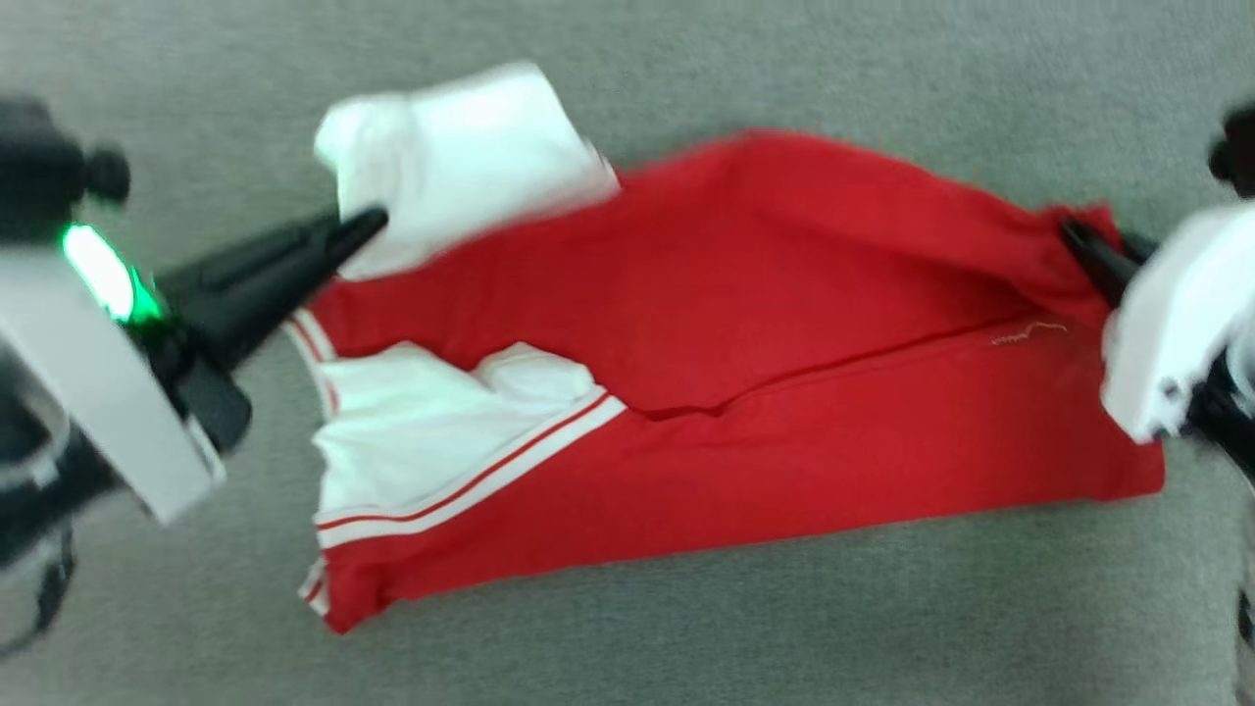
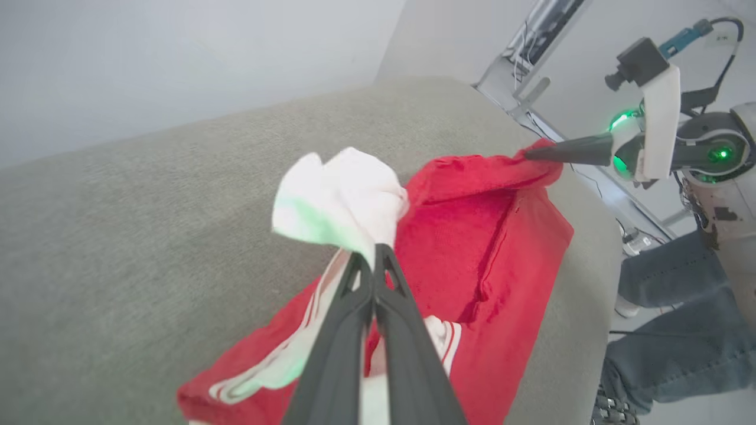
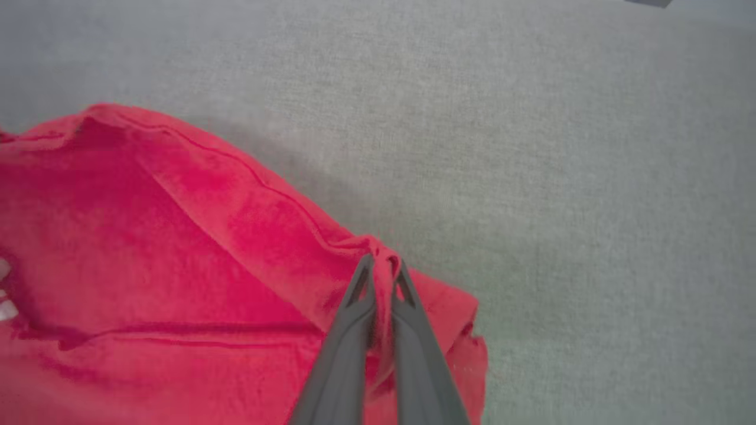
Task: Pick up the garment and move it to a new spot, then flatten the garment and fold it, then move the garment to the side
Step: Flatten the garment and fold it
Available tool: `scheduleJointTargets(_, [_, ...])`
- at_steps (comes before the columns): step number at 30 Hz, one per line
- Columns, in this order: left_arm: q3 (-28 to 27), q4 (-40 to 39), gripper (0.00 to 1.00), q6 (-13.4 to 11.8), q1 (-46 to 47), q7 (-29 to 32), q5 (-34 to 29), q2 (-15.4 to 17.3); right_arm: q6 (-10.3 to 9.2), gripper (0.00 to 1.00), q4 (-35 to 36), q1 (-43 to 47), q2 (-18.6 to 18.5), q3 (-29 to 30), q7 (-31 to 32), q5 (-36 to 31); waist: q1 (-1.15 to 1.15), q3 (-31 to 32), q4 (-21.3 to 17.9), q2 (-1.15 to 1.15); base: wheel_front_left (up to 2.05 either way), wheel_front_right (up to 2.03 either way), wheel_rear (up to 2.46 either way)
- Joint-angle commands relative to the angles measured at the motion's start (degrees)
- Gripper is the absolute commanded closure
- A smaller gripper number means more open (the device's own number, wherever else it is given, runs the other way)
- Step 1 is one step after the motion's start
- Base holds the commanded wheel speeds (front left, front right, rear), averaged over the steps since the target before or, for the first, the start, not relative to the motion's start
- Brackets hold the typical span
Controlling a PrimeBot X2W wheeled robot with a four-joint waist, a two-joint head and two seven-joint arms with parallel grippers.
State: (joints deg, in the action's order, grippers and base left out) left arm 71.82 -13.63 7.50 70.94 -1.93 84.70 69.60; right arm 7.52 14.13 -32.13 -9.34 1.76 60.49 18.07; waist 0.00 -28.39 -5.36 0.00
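The garment (image 1: 745, 392) lies partly folded across the grey surface, red body to the right, white sleeves with red-striped trim to the left. My left gripper (image 1: 368, 224) is shut on the upper white sleeve (image 2: 342, 200), which is lifted and bunched above the cloth. My right gripper (image 1: 1074, 235) is shut on the garment's red hem corner at the far right; in the right wrist view its fingers (image 3: 383, 268) pinch a raised fold of red fabric (image 3: 177, 248). The lettering and number are hidden.
Grey fabric surface (image 1: 686, 637) lies all around the garment. In the left wrist view the surface's edge drops off at the right, where a person's legs in jeans (image 2: 679, 319) stand beside the robot's right arm (image 2: 649, 141).
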Motion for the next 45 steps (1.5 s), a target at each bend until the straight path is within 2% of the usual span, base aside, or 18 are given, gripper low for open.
scheduleJointTargets(1, [0.32,-1.17,1.00,-0.03,-2.54,-2.44,-0.71,0.34,-0.06,1.00,1.63,2.99,-0.41,1.13,-0.15,1.04,0.00,3.91,3.99,0.00,0.00,0.00,0.00])
scheduleJointTargets(5, [0.94,-3.71,1.00,-0.03,-9.17,-10.15,-0.76,1.66,-0.06,1.00,6.47,9.90,-1.20,4.10,-1.28,2.57,0.00,4.49,4.91,0.00,0.00,0.00,0.00])
scheduleJointTargets(10, [1.06,-4.91,1.00,-0.04,-16.39,-13.06,-0.16,2.06,-0.06,1.00,9.47,16.68,-1.19,7.06,-3.64,3.58,0.00,4.39,5.48,0.00,0.00,0.00,0.00])
scheduleJointTargets(16, [-3.34,-1.61,1.00,-0.04,-24.68,-13.15,-0.99,-0.75,-0.06,1.00,9.59,21.20,0.22,8.36,-7.35,2.74,0.00,3.26,5.65,0.00,0.00,0.00,0.00])
scheduleJointTargets(20, [-6.45,2.67,1.00,-0.04,-29.54,-13.17,-3.08,-3.80,-0.06,1.00,7.39,21.98,1.31,8.57,-10.86,1.83,0.00,2.55,5.50,0.00,0.00,0.00,0.00])
scheduleJointTargets(26, [-9.48,8.49,1.00,-0.04,-32.93,-13.18,-6.84,-7.46,-0.06,1.00,3.74,20.91,2.18,7.64,-14.71,1.01,0.00,1.92,5.01,0.00,0.00,0.00,0.00])
scheduleJointTargets(34, [-11.99,12.99,1.00,-0.04,-35.30,-13.19,-10.98,-10.62,-0.06,1.00,-0.12,19.65,2.84,6.65,-18.92,0.32,0.00,2.41,4.19,0.00,0.00,0.00,0.00])
scheduleJointTargets(35, [-12.68,13.15,0.77,-0.04,-35.63,-13.19,-11.28,-11.02,-0.06,0.93,-0.36,19.64,2.80,6.84,-19.45,0.64,0.00,2.70,4.16,0.00,0.00,0.00,0.00])
scheduleJointTargets(36, [-13.80,13.22,0.54,-0.04,-36.04,-13.19,-11.28,-11.44,-0.06,0.67,-0.32,19.70,2.65,7.11,-20.04,1.00,0.00,3.05,4.19,0.00,0.00,0.00,0.00])
scheduleJointTargets(37, [-15.05,13.24,0.15,-0.04,-36.76,-13.19,-11.09,-11.76,-0.06,0.43,-0.20,19.91,2.64,7.58,-20.49,1.31,0.00,3.45,4.22,0.00,0.00,0.00,0.00])
scheduleJointTargets(38, [-16.16,13.12,0.00,-0.04,-37.69,-13.19,-11.36,-11.98,-0.06,0.03,0.04,20.34,2.60,8.00,-20.82,1.58,0.00,3.89,4.31,0.00,0.00,0.00,0.00])
scheduleJointTargets(39, [-17.60,12.95,0.00,-0.04,-38.56,-13.19,-11.78,-12.16,-0.06,0.00,0.35,20.82,2.50,8.39,-21.19,2.02,0.00,4.35,4.39,0.00,0.00,0.00,0.00])
scheduleJointTargets(42, [-23.01,12.82,0.00,-0.04,-42.10,-13.19,-12.52,-13.35,-0.06,0.00,1.24,22.02,2.14,10.01,-21.33,3.27,0.00,5.92,4.57,0.00,0.00,0.00,0.00])
scheduleJointTargets(45, [-29.12,12.96,0.00,-0.03,-47.30,-13.16,-13.48,-16.00,-0.06,0.00,0.85,22.92,1.49,12.08,-20.96,4.72,0.00,7.69,4.70,0.00,0.00,0.00,0.00])
